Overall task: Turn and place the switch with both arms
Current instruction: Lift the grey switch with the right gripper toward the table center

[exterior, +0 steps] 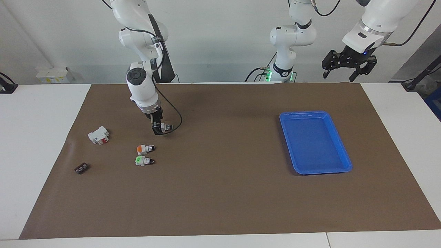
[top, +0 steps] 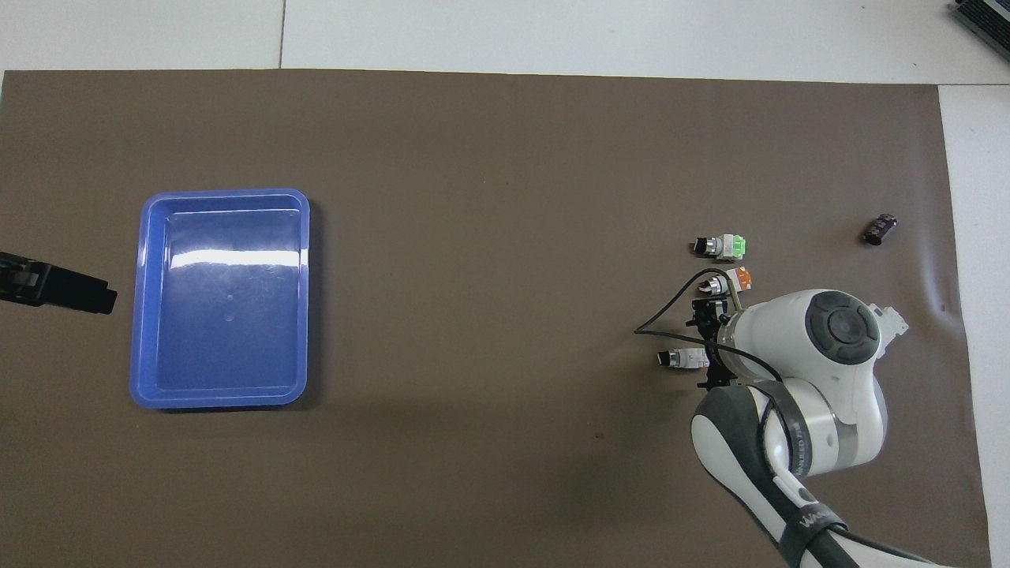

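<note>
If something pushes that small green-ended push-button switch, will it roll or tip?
Probably light, being small plastic. The green-ended switch lies on its side on the brown mat, so tipping seems unlikely. Its blocky end should resist rolling.

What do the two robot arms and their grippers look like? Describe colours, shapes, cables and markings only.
Both arms are glossy white, built of rounded segments. The right arm has a dark round joint cap, a dark grey band with lettering, a silver wrist ring and a thin black cable looping beside its black right gripper. The left arm ends in a chunkier black left gripper under a white wrist with a small blue light.
</note>
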### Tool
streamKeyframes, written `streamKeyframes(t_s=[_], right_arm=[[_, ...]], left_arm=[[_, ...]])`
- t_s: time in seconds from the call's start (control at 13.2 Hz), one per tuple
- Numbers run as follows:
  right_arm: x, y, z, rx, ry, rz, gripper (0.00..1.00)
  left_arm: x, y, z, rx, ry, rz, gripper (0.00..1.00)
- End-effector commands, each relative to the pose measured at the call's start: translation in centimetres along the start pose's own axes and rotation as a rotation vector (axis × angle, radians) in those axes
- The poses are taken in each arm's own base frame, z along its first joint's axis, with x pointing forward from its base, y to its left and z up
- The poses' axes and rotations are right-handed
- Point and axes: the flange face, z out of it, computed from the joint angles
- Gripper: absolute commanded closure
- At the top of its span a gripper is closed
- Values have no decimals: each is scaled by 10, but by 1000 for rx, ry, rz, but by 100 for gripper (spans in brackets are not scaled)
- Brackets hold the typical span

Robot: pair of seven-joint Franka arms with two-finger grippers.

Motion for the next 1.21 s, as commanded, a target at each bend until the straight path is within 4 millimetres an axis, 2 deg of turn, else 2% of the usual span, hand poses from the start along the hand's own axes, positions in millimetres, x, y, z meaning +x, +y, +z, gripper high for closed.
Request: streamKeyframes(t_s=[0.0, 0.08, 0.15, 0.23, 0.45, 0.53, 0.76, 0.91, 1.06, 1.14], right_arm=[[2, 9, 4, 25, -16, -10, 3], [3, 8, 4, 25, -16, -9, 30], [6, 8, 6, 21, -16, -2, 88], [12, 6, 5, 24, -31, 32, 100], [28, 4, 4, 15, -58, -6, 100], [29, -3, -2, 10, -63, -8, 100], [19, -34, -55, -22, -137, 11, 100], [12, -48, -87, -10, -211, 38, 100], [3, -56, -132, 13, -306, 47, 100], [-10, -62, -156, 41, -365, 41, 100]], left_arm=[[-8, -1, 0, 18, -4, 3, 0], [-9, -1, -1, 18, -3, 3, 0], [-9, -1, -1, 18, -3, 3, 0], [-8, -1, 0, 18, -4, 3, 0], [-9, -1, -1, 18, -3, 3, 0], [-8, -1, 0, 18, -4, 3, 0], [-9, -1, -1, 18, -3, 3, 0], [-9, -1, -1, 18, -3, 3, 0], [-9, -1, -1, 18, -3, 3, 0], [-9, -1, -1, 18, -3, 3, 0]])
